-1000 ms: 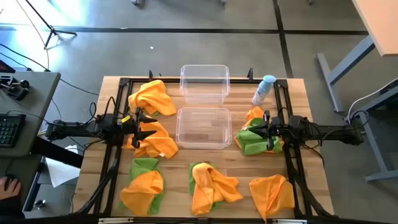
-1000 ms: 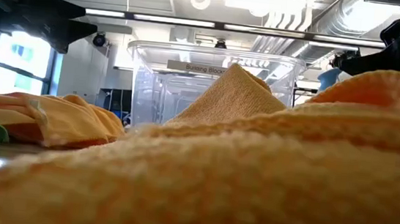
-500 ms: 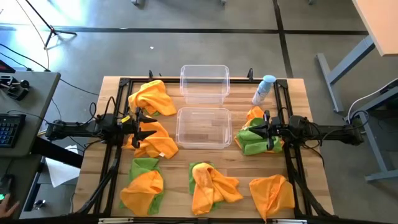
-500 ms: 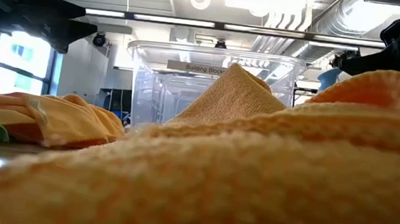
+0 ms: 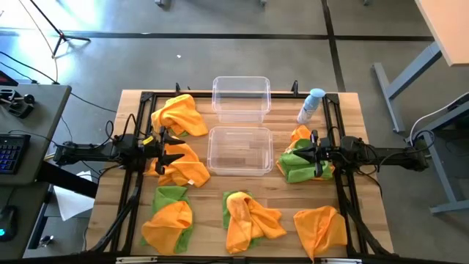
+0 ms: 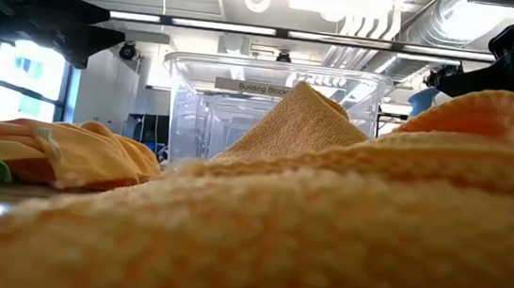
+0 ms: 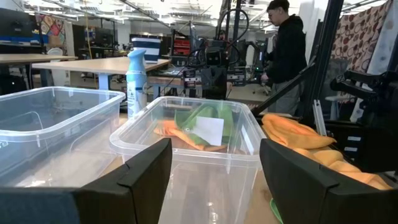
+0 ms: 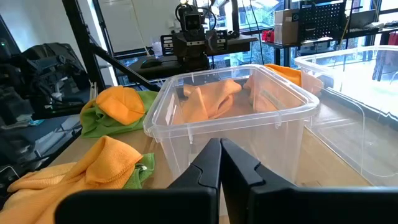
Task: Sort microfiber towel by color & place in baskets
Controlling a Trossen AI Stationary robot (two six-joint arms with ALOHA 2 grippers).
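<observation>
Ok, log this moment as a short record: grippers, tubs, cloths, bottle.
left gripper: open, over orange cloths at the table's left side
right gripper: shut, over a green and orange pile at the right side
tubs: far tub and near tub, both empty, mid-table
other cloths: orange pile far left; two green and orange piles and an orange one along the near edge
bottle: standing near the far right corner
sorted so far: nothing
</observation>
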